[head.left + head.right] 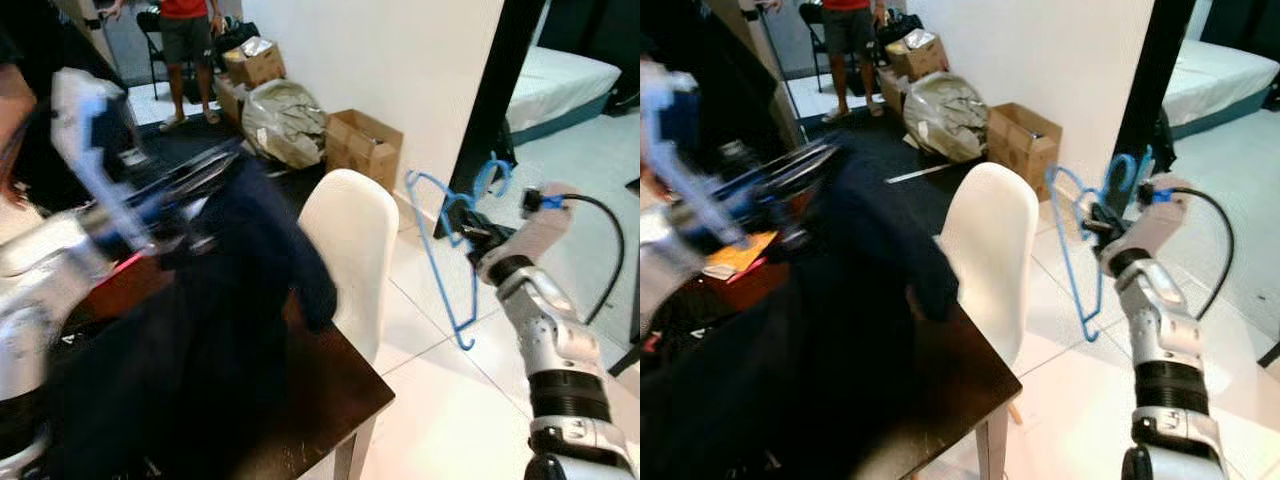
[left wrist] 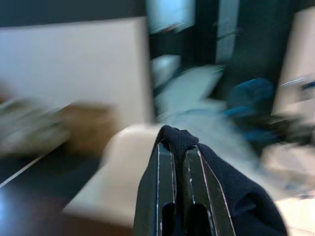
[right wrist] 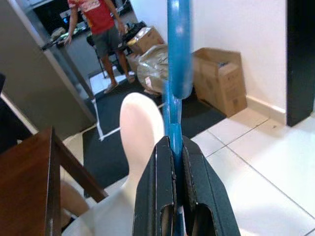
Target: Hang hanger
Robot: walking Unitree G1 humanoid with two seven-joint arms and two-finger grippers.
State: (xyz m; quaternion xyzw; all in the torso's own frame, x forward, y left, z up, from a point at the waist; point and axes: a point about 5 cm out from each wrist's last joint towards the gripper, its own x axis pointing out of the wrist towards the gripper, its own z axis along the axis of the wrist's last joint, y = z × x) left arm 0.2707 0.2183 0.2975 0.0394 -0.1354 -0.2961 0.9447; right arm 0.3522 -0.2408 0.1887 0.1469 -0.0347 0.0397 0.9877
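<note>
**Hanger and garment both in grip, not yet joined**

Nearest: left gripper [image 2: 178, 147] pinched tight on dark garment [image 1: 230, 330], lifted above brown table [image 1: 330, 400]. Beyond white chair [image 1: 350, 240]: right gripper [image 3: 177, 147] clamped on blue hanger [image 1: 450, 250], held in air, bare. Threading and hanging apparently left to do.

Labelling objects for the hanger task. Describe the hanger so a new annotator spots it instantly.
Find the white chair at the dark wooden table; past it, toward the doorway, is the raised right gripper. Shut in its black fingers is the hanger: a thin light-blue plastic frame hanging over the white floor tiles, the only bright blue outline there.
</note>
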